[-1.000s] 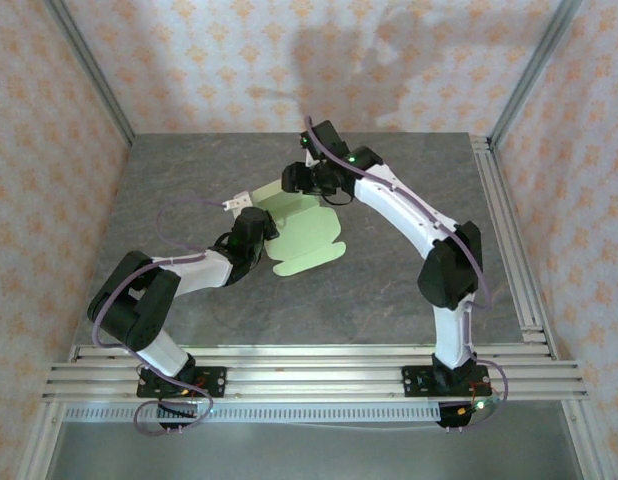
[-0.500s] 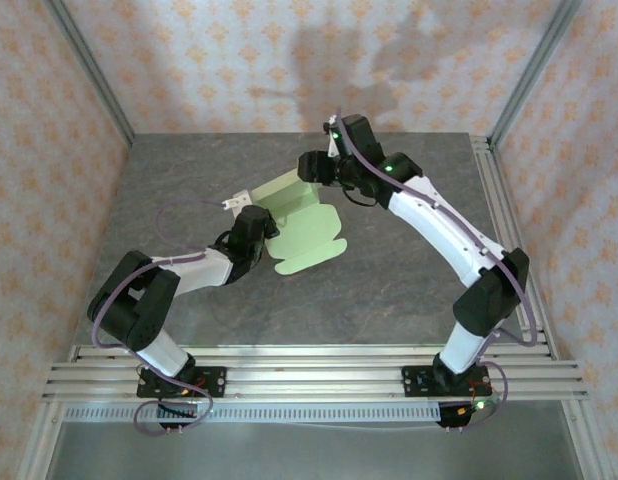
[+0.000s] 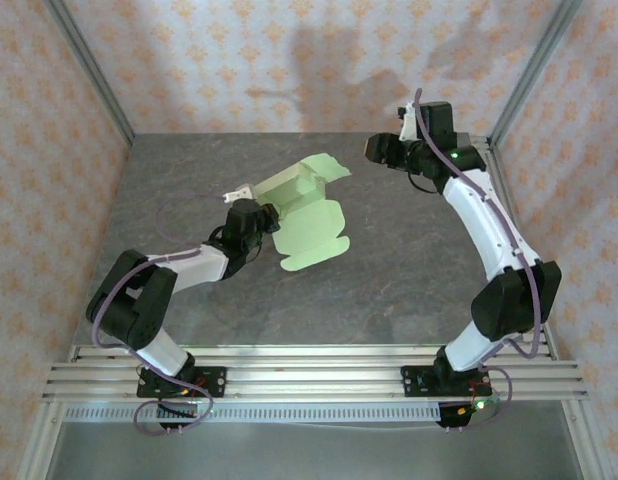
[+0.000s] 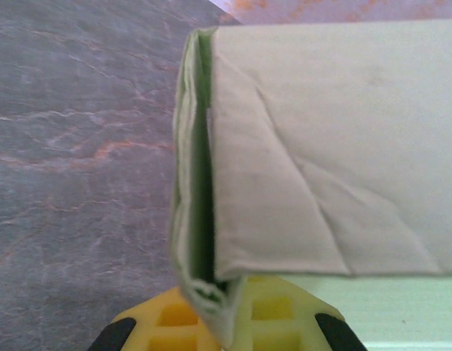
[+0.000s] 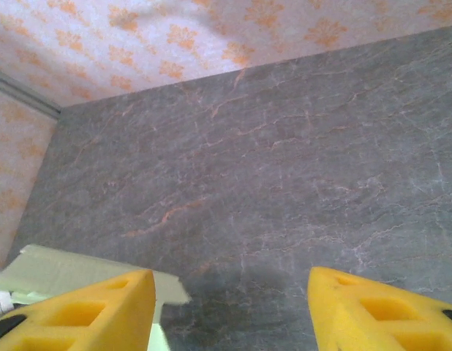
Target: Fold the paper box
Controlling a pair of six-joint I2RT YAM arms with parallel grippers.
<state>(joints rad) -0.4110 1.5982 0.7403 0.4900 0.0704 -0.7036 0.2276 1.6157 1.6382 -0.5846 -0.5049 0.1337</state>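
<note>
Pale-green thin card, the paper box (image 3: 307, 215), lies left of the middle of the grey stone-patterned worktop (image 3: 409, 260) in your top view. One panel is raised towards the back wall, and a rounded flap is spread flat towards the arms. Your left fingers (image 3: 261, 213) are at the box's left edge, touching it. Your right fingers (image 3: 374, 150) hang well apart from the box, towards the back of the worktop, right of the middle.

From the left wrist, the left fingers (image 4: 217, 323) are yellow and pinched tight on a doubled fold of the paper box (image 4: 321, 146), whose creased panel stands upright just ahead of them.

From the right wrist, the right fingers (image 5: 233, 311) stand partly spread, with grey worktop (image 5: 284, 168) showing between them. A strip of the paper box (image 5: 72, 269) shows at the lower left, behind the left-hand finger.
</note>
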